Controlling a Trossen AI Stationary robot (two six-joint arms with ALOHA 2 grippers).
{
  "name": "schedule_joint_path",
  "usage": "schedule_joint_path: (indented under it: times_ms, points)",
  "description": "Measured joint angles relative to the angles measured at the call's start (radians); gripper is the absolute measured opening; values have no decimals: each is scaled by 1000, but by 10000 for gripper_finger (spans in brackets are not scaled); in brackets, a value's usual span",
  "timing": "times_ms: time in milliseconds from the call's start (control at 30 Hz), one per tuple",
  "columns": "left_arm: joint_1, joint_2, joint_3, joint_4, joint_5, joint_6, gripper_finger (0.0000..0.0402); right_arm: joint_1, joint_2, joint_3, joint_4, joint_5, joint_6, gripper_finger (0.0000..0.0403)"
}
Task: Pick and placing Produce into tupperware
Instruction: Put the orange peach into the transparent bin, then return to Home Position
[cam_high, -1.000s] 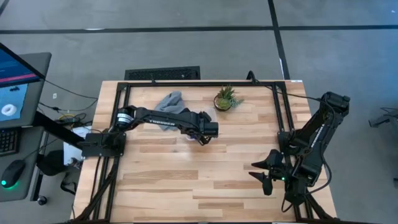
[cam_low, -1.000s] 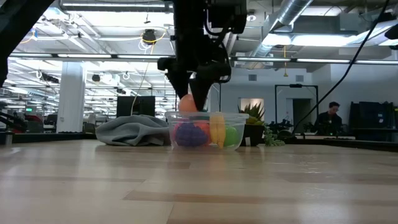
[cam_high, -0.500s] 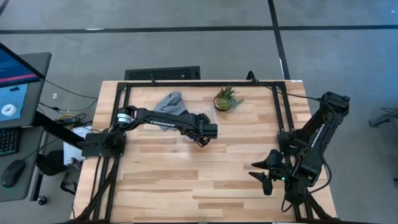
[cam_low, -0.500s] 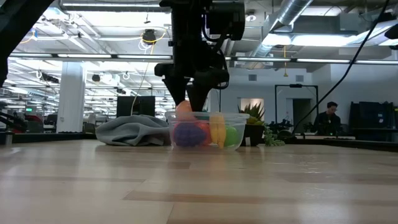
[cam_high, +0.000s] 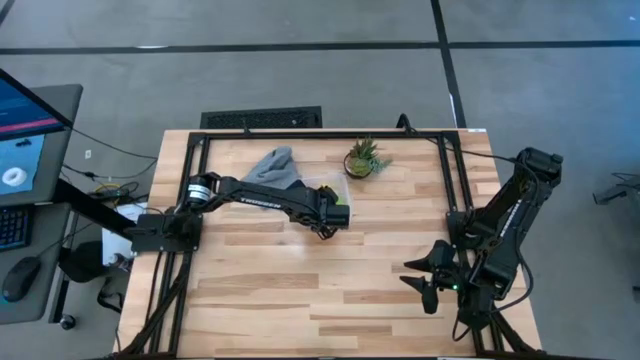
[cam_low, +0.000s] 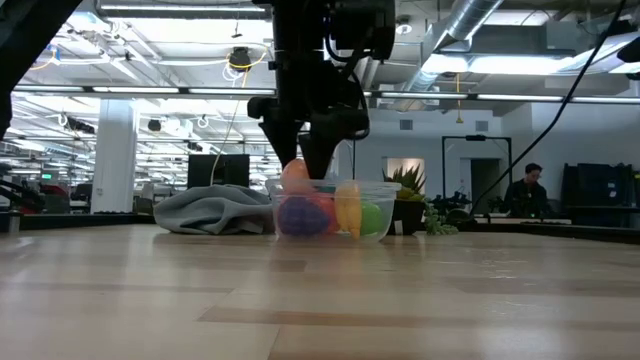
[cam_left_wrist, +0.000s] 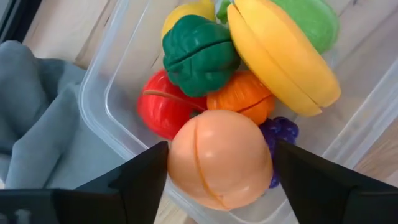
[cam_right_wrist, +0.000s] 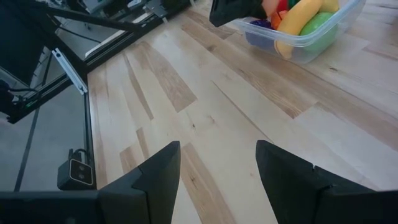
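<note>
Peach-coloured round toy fruit (cam_left_wrist: 219, 158), gripped between left gripper (cam_left_wrist: 217, 163) fingers, now lowered from above to clear plastic tupperware (cam_left_wrist: 109, 121) rim near tabletop's far edge; release next. Right gripper (cam_right_wrist: 217, 163) open, idle.

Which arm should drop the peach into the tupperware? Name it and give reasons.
Left. The left gripper already holds the peach right over the tupperware; the right gripper idles open, far off near the table's edge.

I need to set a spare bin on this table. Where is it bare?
Bare: the wooden table's near half, between both arms. Crowded: the far edge, with grey cloth, potted plant, and left gripper holding the peach fruit over the clear plastic tupperware.
</note>
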Motion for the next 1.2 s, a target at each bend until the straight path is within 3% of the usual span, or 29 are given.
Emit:
schedule_joint_path:
  times_ms: [233,667,1000,1200]
  points:
    - [0,0,1,-34,-7,0,324,0,0,0,4,0,0,234]
    - [-35,0,57,-37,-55,9,323,0,0,0,9,0,0,234]
    - [-105,0,244,-62,-126,83,323,0,0,0,11,0,0,234]
    - [-196,1,380,-62,-288,209,323,0,0,0,11,0,-1,234]
